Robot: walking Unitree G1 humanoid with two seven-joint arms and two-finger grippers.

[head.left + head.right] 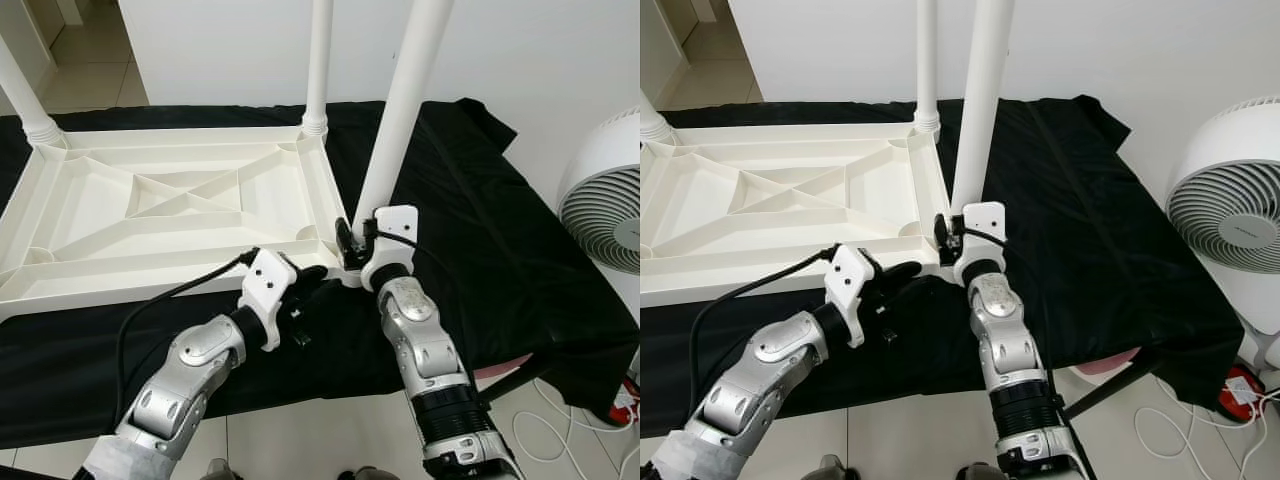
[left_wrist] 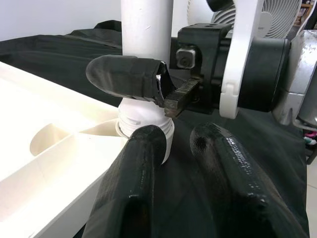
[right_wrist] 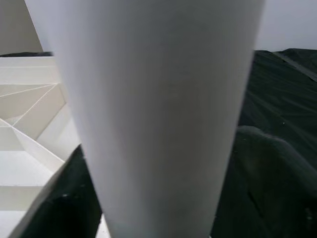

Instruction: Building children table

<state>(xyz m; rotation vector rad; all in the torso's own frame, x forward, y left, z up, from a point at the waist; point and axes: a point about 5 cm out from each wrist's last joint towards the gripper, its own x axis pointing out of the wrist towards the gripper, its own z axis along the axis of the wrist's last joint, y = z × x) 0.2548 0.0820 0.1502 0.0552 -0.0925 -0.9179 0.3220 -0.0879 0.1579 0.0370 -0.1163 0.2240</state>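
Note:
A white plastic table top [image 1: 150,205] lies upside down on a black cloth [image 1: 470,230]. Three white legs stand up from it: one at the far left [image 1: 22,95], one at the back right corner [image 1: 318,60] and one at the near right corner [image 1: 400,110]. My right gripper [image 1: 350,242] is shut on the base of the near right leg [image 3: 148,109], one finger [image 2: 124,77] wrapping its side. My left gripper [image 1: 312,285] sits low beside that same corner, open, its fingers [image 2: 133,193] pointing at the leg's socket [image 2: 143,124] with nothing between them.
A white floor fan [image 1: 605,195] stands to the right of the cloth-covered surface. Cables and a small red object [image 1: 1237,392] lie on the tiled floor at the lower right. A white wall runs behind the table.

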